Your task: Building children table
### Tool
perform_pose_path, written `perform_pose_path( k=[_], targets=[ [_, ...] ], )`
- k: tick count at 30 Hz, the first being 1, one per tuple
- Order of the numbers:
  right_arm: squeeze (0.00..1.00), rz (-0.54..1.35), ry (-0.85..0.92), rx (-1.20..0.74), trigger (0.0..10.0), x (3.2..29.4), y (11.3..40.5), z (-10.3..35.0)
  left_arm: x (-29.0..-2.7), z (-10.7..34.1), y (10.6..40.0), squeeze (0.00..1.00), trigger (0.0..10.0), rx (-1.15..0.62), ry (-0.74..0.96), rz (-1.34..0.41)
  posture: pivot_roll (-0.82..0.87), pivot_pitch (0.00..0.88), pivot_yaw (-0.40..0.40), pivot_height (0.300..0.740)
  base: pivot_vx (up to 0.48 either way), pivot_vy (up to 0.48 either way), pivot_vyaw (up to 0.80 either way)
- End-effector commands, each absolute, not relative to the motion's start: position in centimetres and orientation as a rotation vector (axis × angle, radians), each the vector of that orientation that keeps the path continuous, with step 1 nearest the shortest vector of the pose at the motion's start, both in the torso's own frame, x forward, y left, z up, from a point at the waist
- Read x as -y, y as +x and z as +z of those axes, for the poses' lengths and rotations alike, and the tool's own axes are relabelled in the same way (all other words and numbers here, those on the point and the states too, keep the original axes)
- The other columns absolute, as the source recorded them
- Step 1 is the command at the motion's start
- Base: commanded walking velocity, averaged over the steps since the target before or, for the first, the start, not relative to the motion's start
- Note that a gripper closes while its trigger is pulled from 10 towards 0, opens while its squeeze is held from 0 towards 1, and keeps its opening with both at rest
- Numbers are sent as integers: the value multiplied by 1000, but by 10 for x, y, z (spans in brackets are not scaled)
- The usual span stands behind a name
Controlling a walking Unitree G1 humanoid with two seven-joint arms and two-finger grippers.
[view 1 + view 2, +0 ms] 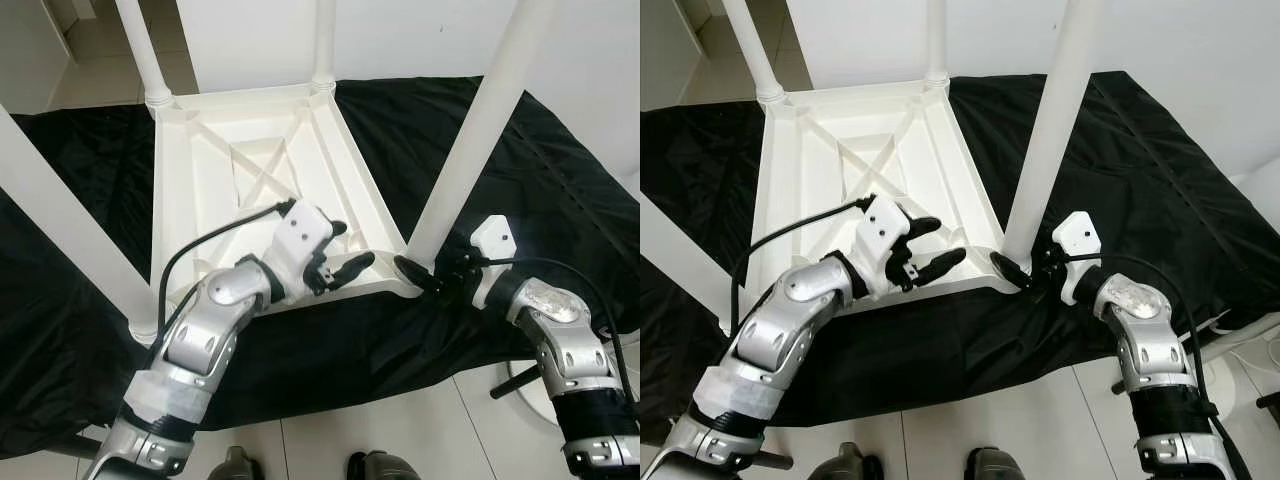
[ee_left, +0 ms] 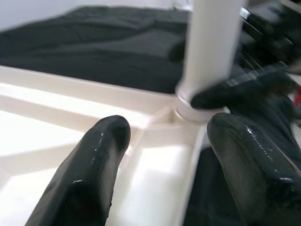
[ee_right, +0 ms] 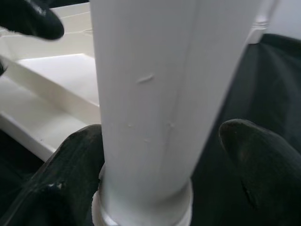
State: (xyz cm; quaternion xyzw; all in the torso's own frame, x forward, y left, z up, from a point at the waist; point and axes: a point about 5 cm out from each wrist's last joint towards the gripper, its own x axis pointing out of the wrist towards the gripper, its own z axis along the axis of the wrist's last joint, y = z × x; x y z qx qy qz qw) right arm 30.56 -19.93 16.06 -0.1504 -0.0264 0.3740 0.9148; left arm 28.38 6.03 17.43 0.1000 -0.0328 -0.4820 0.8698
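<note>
- Upturned white children's table (image 1: 250, 160) lying top-down on a black cloth (image 1: 560, 190) spread over a work table on a pale tiled floor (image 1: 400, 420), ribbed underside facing up.
- Four white legs standing up from its corners: two far ones (image 1: 140, 45) (image 1: 324, 40), a near-left one (image 1: 60, 220) and a near-right leg (image 1: 480, 120), the last rising from the corner closest to the right arm.
- Right pincer (image 1: 428, 270) down at the base of the near-right leg, one black finger on each side of the leg, open around it just above the collar; in the right wrist view, fingers (image 3: 70, 174) flanking the white leg (image 3: 155, 94), the left-hand one touching it, a gap on the other side.
- Left pincer (image 1: 345, 268) over the near rim of the table frame, just beside the same corner, pointing toward the leg; fingers spread wide with nothing between them.
- In the left wrist view, both fingers (image 2: 89, 169) hovering above the frame's inner corner, the leg's collar (image 2: 190, 106) ahead between them, with a black finger of the other arm against it.
- Black cable (image 1: 215, 235) running from the left wrist housing back along the silver forearm.
- Tips of the robot's feet (image 1: 235, 465) on the tiles at the lower edge.
</note>
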Motion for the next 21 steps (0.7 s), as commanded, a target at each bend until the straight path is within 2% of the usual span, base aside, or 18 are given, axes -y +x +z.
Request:
perform_pose_path(
  k=[1, 3, 4, 12, 13, 14, 15, 19, 21],
  targets=[
    [0, 811, -316, 40, 4235, 195, 307, 153, -57, 169, 275, 0, 10000, 46, 242, -1089, -106, 56, 26, 740, 0, 0, 0],
    [0, 814, -315, 41, 4235, 195, 307, 153, -57, 168, 274, 0, 10000, 44, 245, -1093, -106, 56, 26, 740, 0, 0, 0],
    [0, 817, -306, 39, 0, 195, 307, 151, -58, 167, 273, 0, 10000, 41, 253, -1095, -101, 59, 23, 740, 0, 0, 0],
    [0, 818, -275, 40, 0, 196, 304, 144, -60, 165, 272, 0, 10000, 32, 261, -1077, -101, 72, 25, 740, 0, 0, 0],
    [0, 791, -263, 45, 8863, 196, 303, 143, -60, 165, 273, 0, 10000, 32, 261, -1074, -104, 80, 27, 740, 0, 0, 0],
    [0, 772, -254, 49, 8863, 196, 303, 143, -60, 165, 273, 0, 10000, 32, 261, -1072, -104, 80, 27, 740, 0, 0, 0],
    [0, 753, -239, 50, 10000, 196, 303, 142, -60, 165, 273, 0, 10000, 31, 261, -1069, -104, 83, 27, 740, 0, 0, 0],
    [0, 704, -206, 76, 10000, 193, 300, 141, -61, 167, 276, 0, 10000, 35, 253, -1045, -105, 91, 26, 740, 0, 0, 0],
    [0, 615, -221, 116, 10000, 190, 300, 143, -62, 168, 280, 0, 10000, 41, 248, -1013, -108, 96, 28, 740, 0, 0, 0]
  ],
)
